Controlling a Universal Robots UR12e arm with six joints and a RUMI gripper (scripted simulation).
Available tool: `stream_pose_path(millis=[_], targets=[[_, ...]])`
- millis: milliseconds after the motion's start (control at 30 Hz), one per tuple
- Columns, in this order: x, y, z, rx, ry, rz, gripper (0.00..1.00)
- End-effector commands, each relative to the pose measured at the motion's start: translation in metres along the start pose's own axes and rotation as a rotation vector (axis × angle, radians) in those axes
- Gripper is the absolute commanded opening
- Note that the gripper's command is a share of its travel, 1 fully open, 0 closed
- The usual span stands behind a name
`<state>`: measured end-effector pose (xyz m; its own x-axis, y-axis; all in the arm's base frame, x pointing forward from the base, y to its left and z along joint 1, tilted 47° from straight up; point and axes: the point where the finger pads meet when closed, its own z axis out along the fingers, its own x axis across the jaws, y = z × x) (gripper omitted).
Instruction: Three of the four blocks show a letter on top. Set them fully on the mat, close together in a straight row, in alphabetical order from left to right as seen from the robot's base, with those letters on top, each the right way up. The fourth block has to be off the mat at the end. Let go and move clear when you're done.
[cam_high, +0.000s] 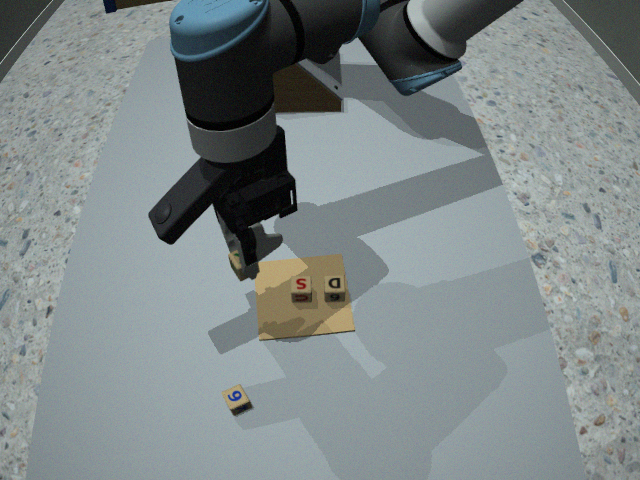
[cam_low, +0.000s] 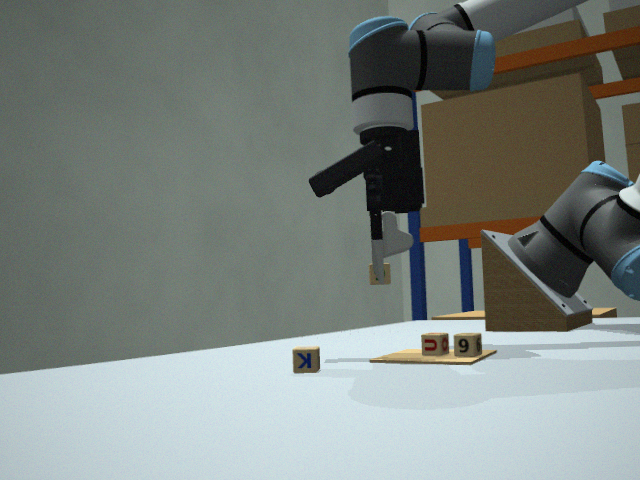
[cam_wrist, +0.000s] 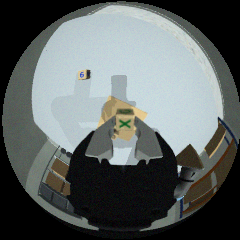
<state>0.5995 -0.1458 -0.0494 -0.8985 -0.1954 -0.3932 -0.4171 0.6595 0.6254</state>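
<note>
My gripper (cam_high: 242, 260) (cam_low: 381, 276) (cam_wrist: 125, 131) is shut on a wooden block with green marks (cam_high: 236, 264) (cam_low: 385, 273) (cam_wrist: 124, 125) and holds it well above the table, over the left edge of the tan mat (cam_high: 281, 320) (cam_low: 403, 356) (cam_wrist: 106, 111). In the wrist view its lower face shows a green X. On the mat stand a block with a red S on top (cam_high: 300, 287) (cam_low: 434, 344) and a block with a black D on top (cam_high: 334, 287) (cam_low: 467, 344), side by side. A block with a blue 6 on top (cam_high: 237, 399) (cam_low: 306, 359) (cam_wrist: 83, 74) lies off the mat, towards the front left.
The grey table (cam_high: 155, 310) is bordered by speckled floor on both sides. The arm's wedge-shaped base mount (cam_low: 522, 294) stands behind the mat. Shelving with cardboard boxes (cam_low: 506, 149) rises at the back right.
</note>
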Motion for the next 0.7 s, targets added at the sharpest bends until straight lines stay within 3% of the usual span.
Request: stream_pose_path(millis=[0,667], targets=[[0.002,0.007,-0.001,0.007,0.001,0.139,0.09],[0.008,0.030,0.000,0.007,0.000,0.496,0.09]])
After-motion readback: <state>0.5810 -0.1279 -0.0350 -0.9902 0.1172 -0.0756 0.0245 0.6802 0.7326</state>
